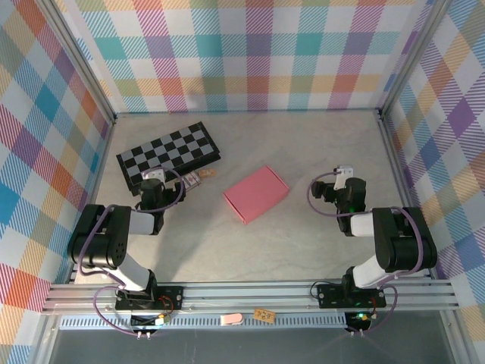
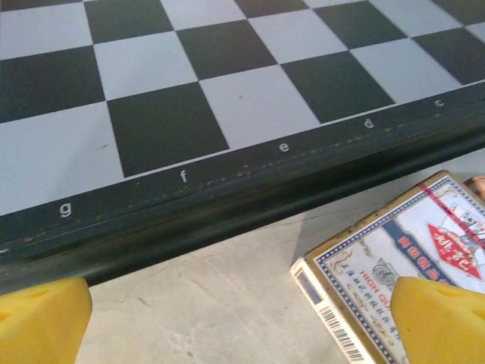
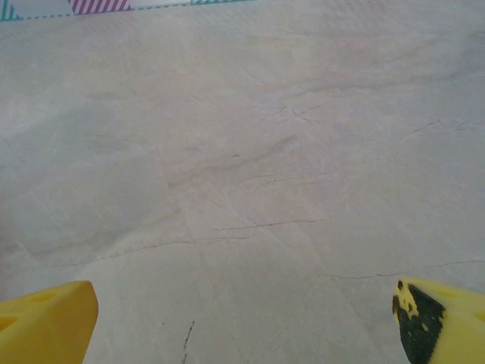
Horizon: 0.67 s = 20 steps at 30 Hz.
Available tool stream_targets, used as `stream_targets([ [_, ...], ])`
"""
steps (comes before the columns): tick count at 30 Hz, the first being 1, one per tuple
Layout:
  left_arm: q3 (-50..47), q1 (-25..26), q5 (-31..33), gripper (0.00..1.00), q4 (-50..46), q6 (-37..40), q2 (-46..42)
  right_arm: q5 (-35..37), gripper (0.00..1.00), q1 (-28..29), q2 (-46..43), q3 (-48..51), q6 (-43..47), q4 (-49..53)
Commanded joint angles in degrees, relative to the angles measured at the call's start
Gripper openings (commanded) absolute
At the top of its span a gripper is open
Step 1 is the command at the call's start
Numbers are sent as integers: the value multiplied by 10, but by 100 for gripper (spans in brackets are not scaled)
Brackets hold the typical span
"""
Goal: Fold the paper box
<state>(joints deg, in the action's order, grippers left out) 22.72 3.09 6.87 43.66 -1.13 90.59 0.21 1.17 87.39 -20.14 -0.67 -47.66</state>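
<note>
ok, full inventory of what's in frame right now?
paper box: 1, pink, mid-table between the arms, no gripper on it
checkered board: 1, black and white, back left of the table
small printed carton: 1, white with blue and red print and a barcode on its side, on the table just off the board's near edge
small brown item: 1, right of the carton, too small to identify
pink tag: 1, on the front rail
orange tag: 1, on the front rail beside the pink one
table: 1, pale grey, marbled
walls: multicolour plaid, three sides
left gripper: 1, yellow fingertips, open, at the board's near edge
right gripper: 1, yellow fingertips, open, over bare table
</note>
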Motion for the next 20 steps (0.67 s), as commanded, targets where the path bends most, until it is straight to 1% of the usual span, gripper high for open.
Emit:
stream_targets([
  [1, 1, -7, -14, 100, 65, 7, -3, 22, 99, -5, 6, -35, -9, 2],
  [6, 3, -8, -13, 100, 65, 8, -2, 23, 99, -4, 3, -31, -7, -1],
  [9, 3, -7, -11, 100, 64, 9, -1, -9, 99, -4, 4, -38, 5, 11],
  [17, 4, -4, -8, 100, 64, 10, -1, -16, 99, -7, 7, -41, 3, 16],
  [20, 4, -5, -8, 100, 63, 10, -1, -14, 99, -7, 4, -31, 6, -1],
])
